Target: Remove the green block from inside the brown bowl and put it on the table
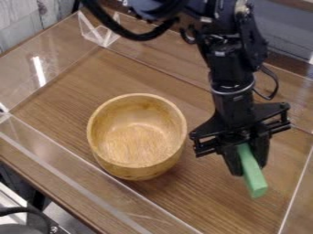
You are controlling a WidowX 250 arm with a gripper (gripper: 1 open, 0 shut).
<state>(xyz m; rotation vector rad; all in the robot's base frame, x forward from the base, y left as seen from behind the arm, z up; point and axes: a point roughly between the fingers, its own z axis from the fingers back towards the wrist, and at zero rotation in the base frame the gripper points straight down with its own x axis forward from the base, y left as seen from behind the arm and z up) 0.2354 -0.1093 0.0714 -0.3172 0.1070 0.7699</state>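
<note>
You're approx. halfway: green block (252, 171) is already out of the brown bowl (137, 136), sitting right of it; setting it on the desk (184, 203) is what's left, tho contact w/ the surface is hard to tell. Your arm (229, 69) is reaching down from the far side, claw (243, 151) pinching the block's far end.

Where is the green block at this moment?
In the camera view, the green block is right of the brown bowl, held in the gripper.
</note>
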